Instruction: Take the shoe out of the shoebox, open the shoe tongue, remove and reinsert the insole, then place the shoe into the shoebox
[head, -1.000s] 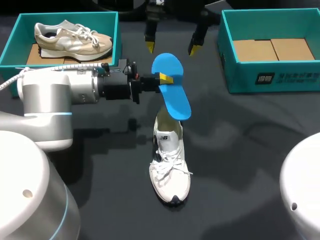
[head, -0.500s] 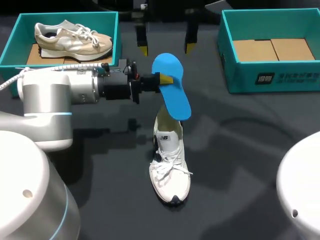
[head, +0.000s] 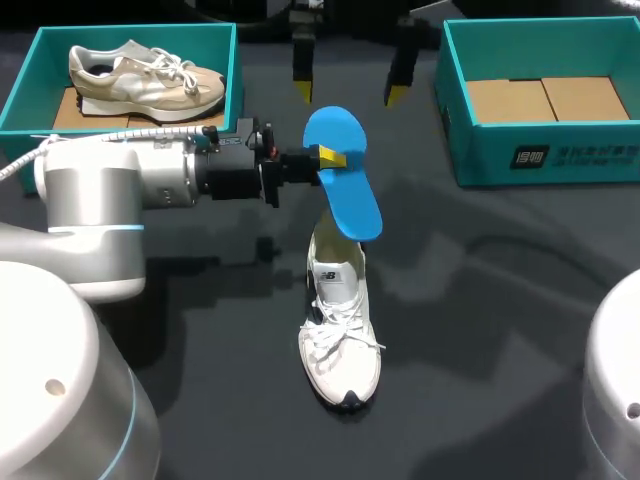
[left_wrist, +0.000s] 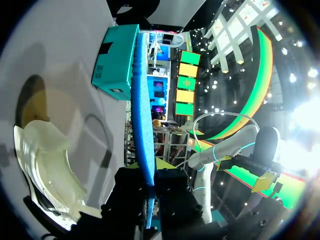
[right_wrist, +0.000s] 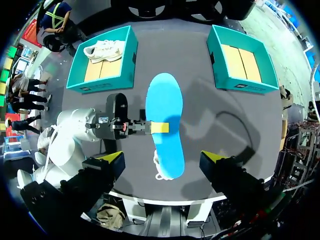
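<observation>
My left gripper (head: 331, 157) is shut on a blue insole (head: 345, 195), holding it above the heel of a white shoe (head: 340, 335) that lies on the dark table, toe toward the front edge. The left wrist view shows the insole (left_wrist: 142, 100) edge-on between that gripper's (left_wrist: 150, 192) fingers, with the shoe (left_wrist: 45, 165) below. My right gripper (head: 349, 92) hangs open high over the insole, at the far side of the table. Seen from the right wrist, the insole (right_wrist: 165, 120) lies between my right gripper's (right_wrist: 162, 162) spread fingers, far below them, and hides most of the shoe (right_wrist: 159, 173).
A teal shoebox (head: 232, 75) at the back left holds a second, beige shoe (head: 145, 75). Another teal shoebox (head: 560, 155) at the back right holds only cardboard. Both boxes (right_wrist: 131, 55) (right_wrist: 216, 60) also show from the right wrist.
My right gripper drifted a little left, then back right, staying open. The left gripper and the insole have not moved.
</observation>
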